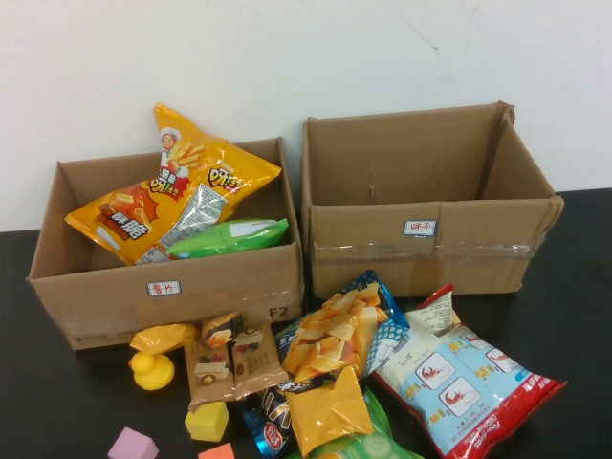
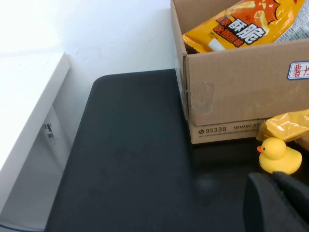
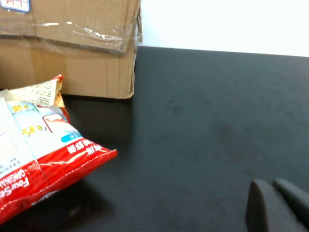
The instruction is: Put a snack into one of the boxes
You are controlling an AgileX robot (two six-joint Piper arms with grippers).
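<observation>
While both arms are held well above the table at the near edge, you see this:
Left box [image 1: 105,287]: at 9 o'clock on the table, holding an orange chip bag [image 1: 167,191] and a green bag [image 1: 229,236].
Right box [image 1: 430,244]: at 1 o'clock, beside the left one.
Snack pile: at 6 o'clock before the boxes; you find a red-and-white bag [image 1: 469,382], a blue-edged chip bag [image 1: 339,330] and a brown packet [image 1: 232,359] touching each other.
Yellow duck [image 2: 279,154]: just in front of the left box.
Left gripper [image 2: 275,200]: near the duck; its fingers are shut.
Right gripper [image 3: 277,205]: over bare black table [image 3: 207,125], apart from the red-and-white bag; fingers pressed together.
</observation>
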